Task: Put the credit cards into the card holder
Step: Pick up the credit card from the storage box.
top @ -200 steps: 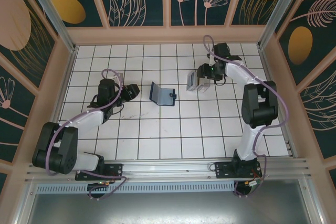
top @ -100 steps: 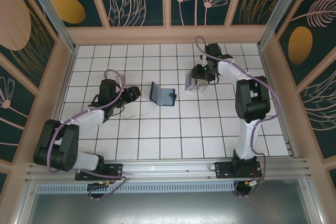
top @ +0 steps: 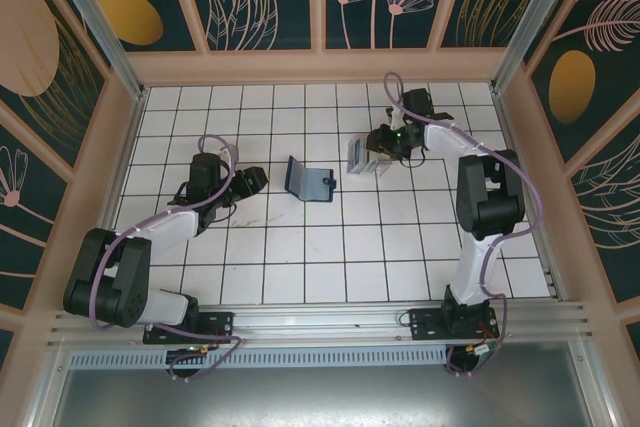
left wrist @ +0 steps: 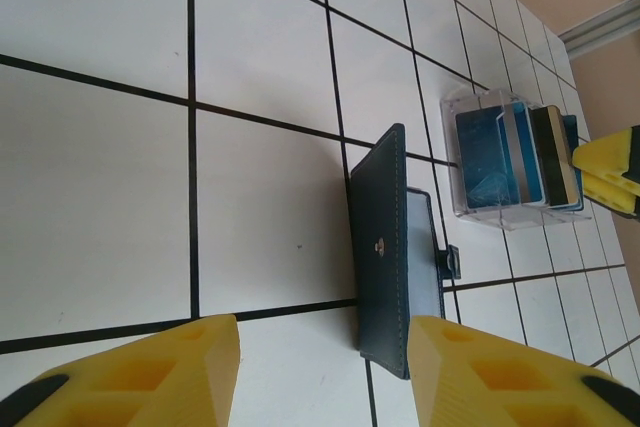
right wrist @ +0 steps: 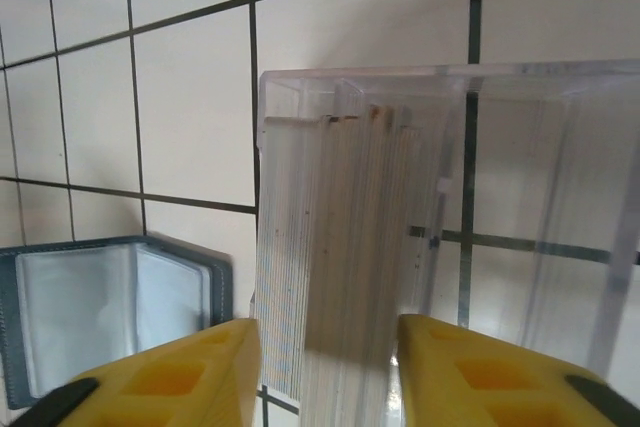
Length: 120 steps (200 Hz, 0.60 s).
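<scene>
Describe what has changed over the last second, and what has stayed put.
The right hand moved slightly left at the clear card box, which seems nudged left too. Nothing was visibly taken or released. The left hand hardly moved, and the card holder stayed put.

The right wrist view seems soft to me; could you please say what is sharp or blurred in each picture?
Right wrist: the cards in the clear box smear into streaks, the right end effector's fingers are only slightly soft, the wallet pockets show a pale sheen. Left wrist: wallet crisp, left end effector's fingers soft. Top view: even light, faint shadows.
</scene>
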Tool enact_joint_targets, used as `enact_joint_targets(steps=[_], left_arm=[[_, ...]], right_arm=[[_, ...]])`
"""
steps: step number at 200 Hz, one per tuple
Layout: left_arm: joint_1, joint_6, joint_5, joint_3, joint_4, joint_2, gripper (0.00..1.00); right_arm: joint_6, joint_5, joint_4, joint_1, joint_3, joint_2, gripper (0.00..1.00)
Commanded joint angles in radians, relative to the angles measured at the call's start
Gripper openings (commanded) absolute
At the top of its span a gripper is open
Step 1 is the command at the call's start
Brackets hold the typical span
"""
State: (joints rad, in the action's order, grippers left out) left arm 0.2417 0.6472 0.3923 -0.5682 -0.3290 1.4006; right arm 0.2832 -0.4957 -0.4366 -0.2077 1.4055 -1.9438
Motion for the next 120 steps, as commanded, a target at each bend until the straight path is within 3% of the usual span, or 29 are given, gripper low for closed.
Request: enact_joint_targets(steps=[1, 43, 71, 120], left_arm=[[-0.004, 0.013, 0.015, 0.009, -0.028, -0.003, 0.49], [-0.003, 0.048, 0.035, 0.023, -0.065, 0.025, 0.48], [-0.003, 0.046, 0.028, 0.007, -0.05, 0.038, 0.48], [-0.002, 0.056, 0.031, 0.009, -0.058, 0.042, 0.48]], right_arm=[[0.017, -0.075, 0.046, 0.01, -0.027, 0.041, 0.36], [0.016, -0.074, 0.063, 0.019, -0.043, 0.053, 0.25], [0.014, -0.076, 0.052, 0.042, -0.046, 0.048, 0.13], [-0.015, -0.077, 0.037, 0.048, -0.061, 0.069, 0.05]])
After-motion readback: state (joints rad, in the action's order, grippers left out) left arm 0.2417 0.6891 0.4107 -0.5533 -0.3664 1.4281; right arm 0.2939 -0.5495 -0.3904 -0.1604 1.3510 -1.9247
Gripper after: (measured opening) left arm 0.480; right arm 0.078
